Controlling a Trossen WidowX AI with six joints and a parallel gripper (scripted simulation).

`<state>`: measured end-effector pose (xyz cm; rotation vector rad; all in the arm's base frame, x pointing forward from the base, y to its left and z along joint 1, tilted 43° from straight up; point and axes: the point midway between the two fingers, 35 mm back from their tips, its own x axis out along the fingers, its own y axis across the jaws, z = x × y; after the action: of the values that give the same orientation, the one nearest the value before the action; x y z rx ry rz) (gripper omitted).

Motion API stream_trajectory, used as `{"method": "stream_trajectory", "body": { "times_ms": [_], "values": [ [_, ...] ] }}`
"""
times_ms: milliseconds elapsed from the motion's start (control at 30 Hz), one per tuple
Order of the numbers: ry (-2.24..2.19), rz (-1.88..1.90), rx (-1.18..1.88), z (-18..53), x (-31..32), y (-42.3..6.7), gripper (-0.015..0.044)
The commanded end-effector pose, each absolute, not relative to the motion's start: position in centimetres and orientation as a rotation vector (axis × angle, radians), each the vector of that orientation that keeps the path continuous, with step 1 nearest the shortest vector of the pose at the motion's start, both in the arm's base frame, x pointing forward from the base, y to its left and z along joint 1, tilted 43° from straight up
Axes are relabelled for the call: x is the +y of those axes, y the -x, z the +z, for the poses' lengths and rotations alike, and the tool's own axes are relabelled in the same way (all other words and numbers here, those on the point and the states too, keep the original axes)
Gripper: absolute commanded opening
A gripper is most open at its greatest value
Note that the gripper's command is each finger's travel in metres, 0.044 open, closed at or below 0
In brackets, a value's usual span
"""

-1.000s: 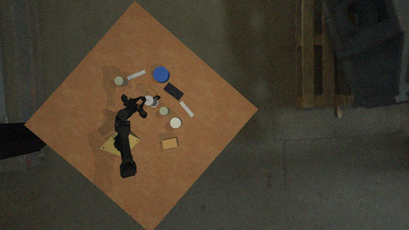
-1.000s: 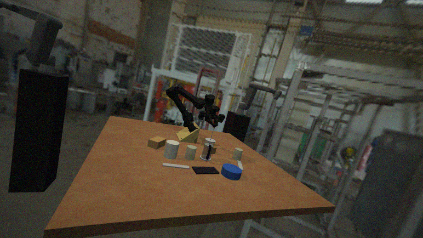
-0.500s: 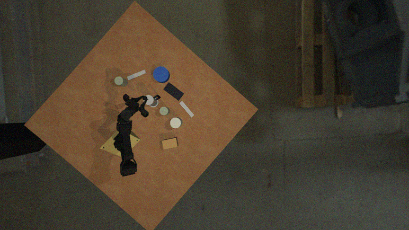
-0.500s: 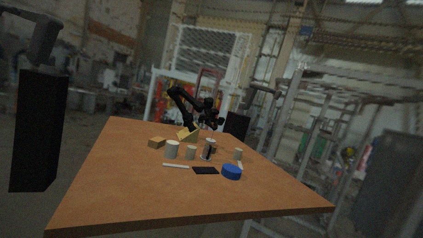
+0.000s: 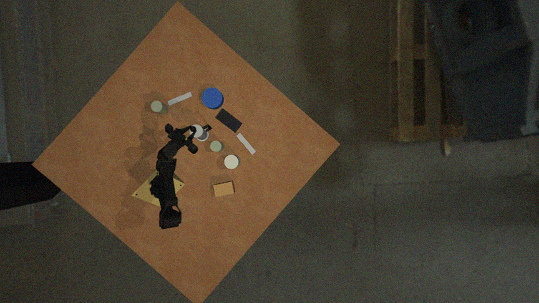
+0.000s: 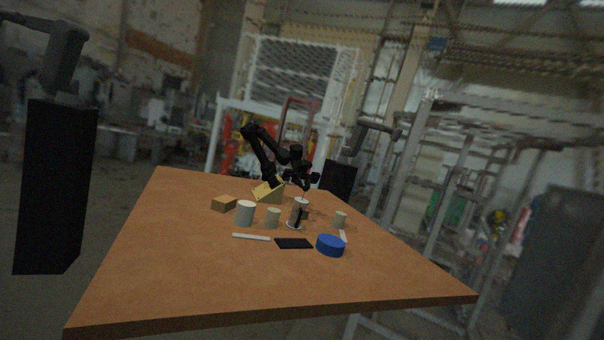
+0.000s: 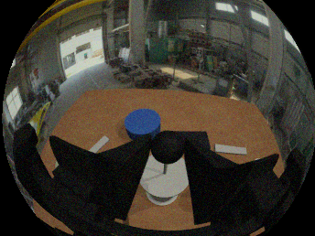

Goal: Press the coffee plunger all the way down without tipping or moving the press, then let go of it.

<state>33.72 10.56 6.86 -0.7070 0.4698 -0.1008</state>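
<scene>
The coffee press (image 5: 197, 131) (image 6: 295, 211) stands upright on the table, with a white lid, a pale round base and a dark handle (image 5: 206, 127) (image 6: 299, 217) on its side. My gripper (image 6: 304, 187) (image 7: 168, 140) is above the lid, shut on the round black plunger knob (image 7: 168, 153). A short length of the thin plunger rod (image 6: 302, 195) (image 7: 165, 168) shows between the knob and the lid. The fingers are clear of the lid. The plunger's disc inside the press cannot be made out.
A green cylinder (image 5: 216, 145) (image 6: 272, 218) and a white cylinder (image 5: 231, 161) (image 6: 244, 214) stand beside the press. A blue disc (image 5: 212, 98) (image 6: 330, 245) (image 7: 143, 123), a flat black block (image 5: 229, 120) (image 6: 293, 243), two pale bars, another green cylinder (image 5: 156, 106) (image 6: 339, 220) and a tan box (image 5: 223, 188) (image 6: 224, 203) lie around.
</scene>
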Motion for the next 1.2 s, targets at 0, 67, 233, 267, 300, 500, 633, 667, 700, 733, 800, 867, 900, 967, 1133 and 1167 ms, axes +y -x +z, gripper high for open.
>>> {"method": "stream_trajectory", "body": {
  "times_ms": [0, 67, 233, 267, 300, 500, 633, 667, 700, 733, 800, 867, 900, 967, 1133, 1167],
  "values": [
    [0.74, -0.111, 0.52, 5.0, 9.0, -33.3, 0.012],
    [0.741, -0.111, 0.519, 4.8, 8.8, -33.4, 0.012],
    [0.742, -0.112, 0.516, 4.4, 8.4, -33.8, 0.012],
    [0.742, -0.112, 0.516, 4.4, 8.3, -33.9, 0.012],
    [0.742, -0.112, 0.516, 4.4, 8.3, -34.0, 0.012],
    [0.742, -0.113, 0.515, 4.3, 8.4, -34.3, 0.012],
    [0.742, -0.113, 0.515, 4.4, 8.5, -34.5, 0.012],
    [0.742, -0.113, 0.515, 4.4, 8.5, -34.6, 0.012],
    [0.742, -0.113, 0.515, 4.4, 8.5, -34.6, 0.012],
    [0.742, -0.113, 0.515, 4.4, 8.5, -34.6, 0.012],
    [0.742, -0.113, 0.515, 4.4, 8.6, -34.6, 0.012],
    [0.742, -0.113, 0.515, 4.4, 8.6, -34.7, 0.012],
    [0.742, -0.113, 0.515, 4.3, 8.6, -34.7, 0.012],
    [0.742, -0.113, 0.515, 4.3, 8.6, -34.7, 0.012],
    [0.742, -0.113, 0.515, 4.3, 8.7, -34.8, 0.012],
    [0.742, -0.113, 0.515, 4.3, 8.7, -34.8, 0.012]
  ]
}}
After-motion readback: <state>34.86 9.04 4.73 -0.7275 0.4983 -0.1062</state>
